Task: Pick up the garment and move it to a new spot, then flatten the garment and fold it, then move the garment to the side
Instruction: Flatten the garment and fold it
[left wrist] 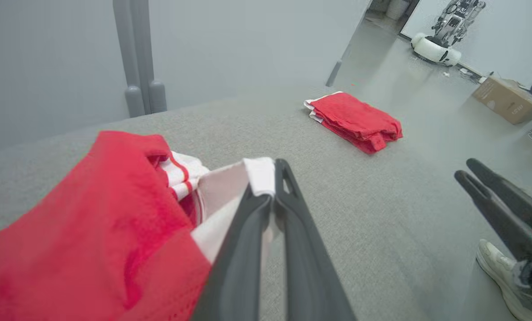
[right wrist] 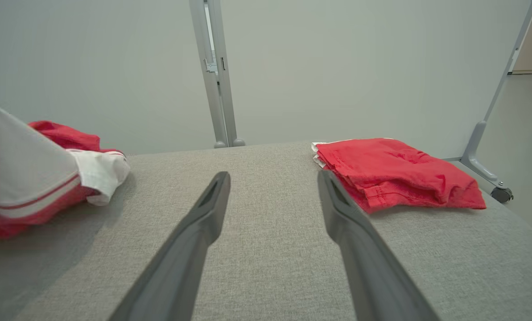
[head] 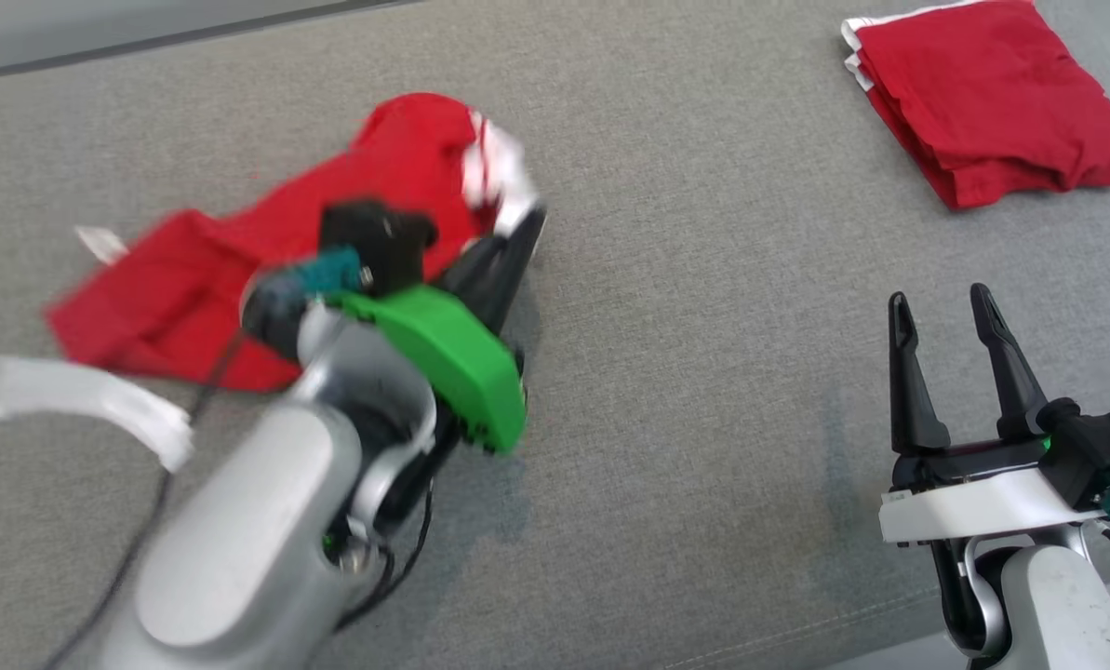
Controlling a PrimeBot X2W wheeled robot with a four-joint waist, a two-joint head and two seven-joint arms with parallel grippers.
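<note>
**Item:** garment, red with white striped trim, crumpled toward the left side of the counter, its trimmed end raised.

**Handling, as you may judge it:** light, soft and limp. It will likely sag, trail and bunch, but nothing about it can break.

**Hold:** take it by a hem or corner. The white trim offers a firmer doubled edge.

**Left gripper**: fingers clamped together on that white trim.

**Right gripper**: fingers apart, holding nothing, above the near right edge.

**Also listed:** folded red garment, at the far right corner.

**Container:** cardboard box, on the floor beyond the counter. You cannot tell its contents.
</note>
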